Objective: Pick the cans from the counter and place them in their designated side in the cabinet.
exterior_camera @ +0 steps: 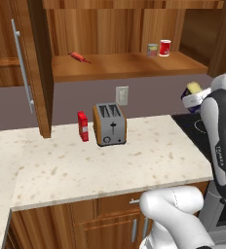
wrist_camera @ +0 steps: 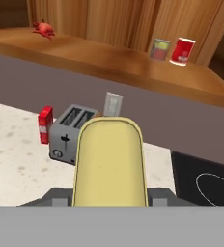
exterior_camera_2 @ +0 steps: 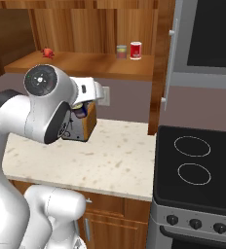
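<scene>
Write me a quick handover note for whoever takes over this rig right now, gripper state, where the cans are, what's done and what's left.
Gripper: shut on the yellow-topped can, held up in the air near the stovetop, above the counter.
Grey-green can: already on the cabinet shelf, right part, beside the red can.
Also on the shelf: a small red thing at the left. On the counter: toaster and red carton.
Done: two cans on the shelf, third can picked up.
Left: carry the held can to its side of the shelf and release.
</scene>
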